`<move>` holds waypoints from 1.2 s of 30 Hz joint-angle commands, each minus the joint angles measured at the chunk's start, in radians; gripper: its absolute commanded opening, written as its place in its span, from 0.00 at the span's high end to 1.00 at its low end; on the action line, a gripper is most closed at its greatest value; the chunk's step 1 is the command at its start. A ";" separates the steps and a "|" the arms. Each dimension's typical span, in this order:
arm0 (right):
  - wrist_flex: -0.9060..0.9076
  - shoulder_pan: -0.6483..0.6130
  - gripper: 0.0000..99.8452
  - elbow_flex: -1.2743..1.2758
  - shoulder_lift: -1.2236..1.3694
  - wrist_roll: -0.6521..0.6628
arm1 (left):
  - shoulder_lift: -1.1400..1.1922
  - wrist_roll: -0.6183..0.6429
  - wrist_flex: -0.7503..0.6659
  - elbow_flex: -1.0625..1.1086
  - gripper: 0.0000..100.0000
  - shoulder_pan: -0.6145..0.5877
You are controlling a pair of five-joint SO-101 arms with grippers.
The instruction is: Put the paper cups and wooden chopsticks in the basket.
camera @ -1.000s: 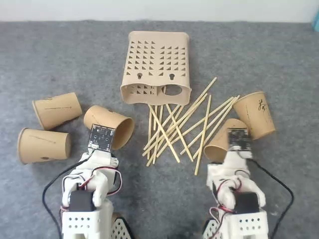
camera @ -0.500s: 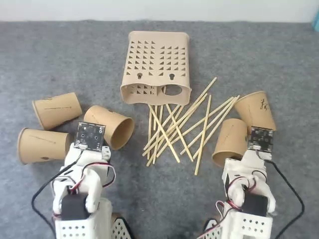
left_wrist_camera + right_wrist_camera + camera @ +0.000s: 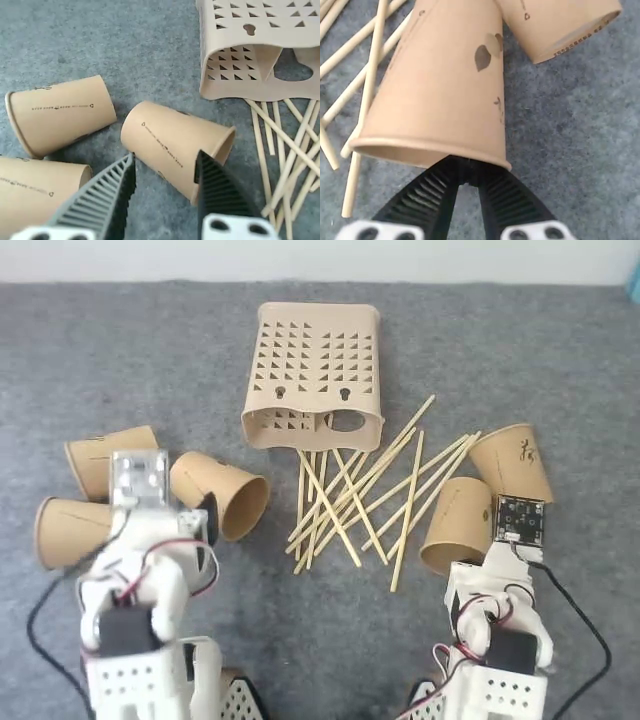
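hovering partly open, left gripper [image 3: 165, 156] over paper cup [image 3: 172, 132].

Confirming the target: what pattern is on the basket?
Basket: beige with triangular cut-outs, clearest in high view.

High camera, fixed, looks steeply down over the whole mat [image 3: 120, 360] from its near edge. Left wrist camera peers between parted jaws at a cup [image 3: 175, 145] just ahead, basket [image 3: 225, 36] beyond. Right wrist camera sits close behind closed jaws, another cup [image 3: 445, 90] at their tips; both cups are shared with the overhead.
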 commanded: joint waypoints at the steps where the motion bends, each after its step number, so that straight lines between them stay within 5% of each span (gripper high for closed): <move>1: 0.007 -0.008 0.98 -0.037 0.001 0.012 | 0.295 0.015 -0.038 -0.185 0.83 0.037; 10: 0.007 -0.008 0.98 -0.035 0.001 0.012 | 0.755 0.089 -0.138 -0.412 0.83 0.150; 19: 0.007 -0.007 0.98 -0.035 0.001 0.012 | 1.080 0.149 -0.499 -0.466 0.83 0.198; 29: 0.007 -0.008 0.98 -0.035 0.001 0.012 | 1.343 0.149 -0.861 -0.458 0.83 0.190; 36: 0.007 -0.010 0.98 -0.035 0.001 0.012 | 1.389 0.149 -0.922 -0.466 0.90 0.198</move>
